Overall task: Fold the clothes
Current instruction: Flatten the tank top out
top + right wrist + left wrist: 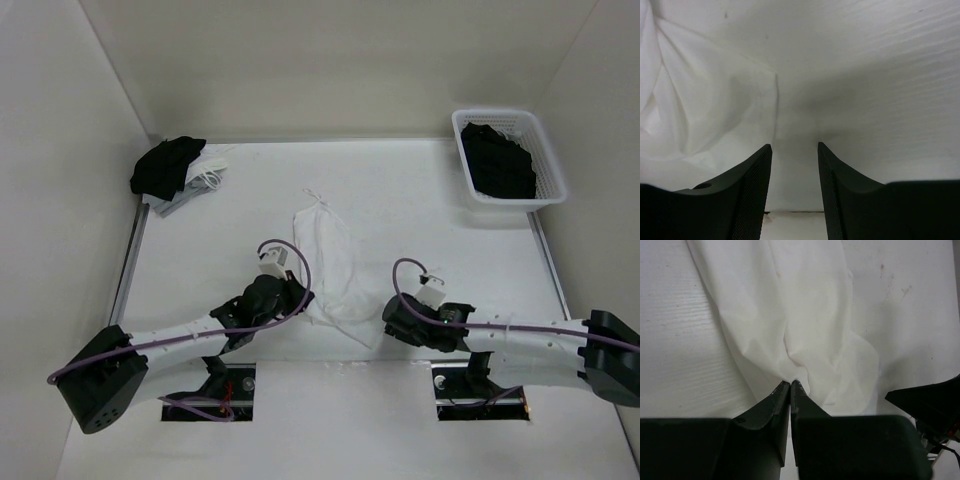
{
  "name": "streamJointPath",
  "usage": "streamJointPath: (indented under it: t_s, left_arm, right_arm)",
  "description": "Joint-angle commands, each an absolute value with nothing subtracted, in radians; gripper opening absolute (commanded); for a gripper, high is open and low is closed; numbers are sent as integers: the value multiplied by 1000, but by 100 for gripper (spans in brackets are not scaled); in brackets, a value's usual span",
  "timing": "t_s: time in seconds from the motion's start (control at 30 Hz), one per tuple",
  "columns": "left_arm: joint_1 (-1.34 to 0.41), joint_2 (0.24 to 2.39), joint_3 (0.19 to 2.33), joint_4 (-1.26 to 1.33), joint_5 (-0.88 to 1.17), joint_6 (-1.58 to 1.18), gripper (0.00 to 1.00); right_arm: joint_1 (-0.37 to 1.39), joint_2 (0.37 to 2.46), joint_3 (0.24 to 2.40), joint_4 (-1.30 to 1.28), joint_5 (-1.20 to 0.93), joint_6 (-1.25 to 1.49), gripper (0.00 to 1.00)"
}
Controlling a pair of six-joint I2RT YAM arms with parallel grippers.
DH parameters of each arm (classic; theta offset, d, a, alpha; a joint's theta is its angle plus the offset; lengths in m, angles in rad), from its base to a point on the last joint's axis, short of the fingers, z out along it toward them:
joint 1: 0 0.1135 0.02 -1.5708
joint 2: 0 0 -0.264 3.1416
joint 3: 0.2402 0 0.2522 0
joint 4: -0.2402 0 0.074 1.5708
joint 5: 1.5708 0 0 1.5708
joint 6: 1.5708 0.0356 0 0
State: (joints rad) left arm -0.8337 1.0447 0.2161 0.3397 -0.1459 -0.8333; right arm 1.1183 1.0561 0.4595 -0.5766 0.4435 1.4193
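White thin-fabric camisole [335, 262] with two spaghetti straps lies about mid-tabletop [420, 190]. Straps point toward the tabletop's far edge, hem toward its near edge. It's bunched and creased, not flat.

Left hand [790, 383]: fingers pressed together, pinching the hem on its left side. Creases fan out from the tips, so I read it as a real grip on cloth.

Right hand [795, 146]: fingers apart at a middling gap, holding nothing. Only bare tabletop between them, cloth edge just beside its left finger.

Handling, my read: very light, limp, no stiffness. It'll drape and drag, and a single pinch point will just pull it into a rope. The thin weave may slip out of a shallow pinch, so bite deeper into the hem. Can't tell whether the left hand has one layer or both.

Best holds: the two hem corners, lifted together with tension between them. Avoid the straps; they'd likely tangle and stretch.
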Motion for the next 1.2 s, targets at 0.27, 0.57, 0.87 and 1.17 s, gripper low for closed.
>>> streamJointPath:
  t_s: [0.27, 0.57, 0.87, 1.17]
  left_arm:
    - [-802, 988, 198, 331, -103, -813, 4]
    - [-687, 704, 561, -9, -117, -654, 2]
    - [-639, 794, 1063, -118, -123, -569, 2]
    - [-662, 801, 1011, -85, -196, -597, 2]
  right_arm:
    - [1113, 1241, 509, -287, 333, 1350, 19]
    - [1099, 896, 771, -344, 543, 1039, 0]
    - [1006, 845, 1213, -262, 353, 776, 0]
    - [914, 845, 1069, -54, 155, 946, 1]
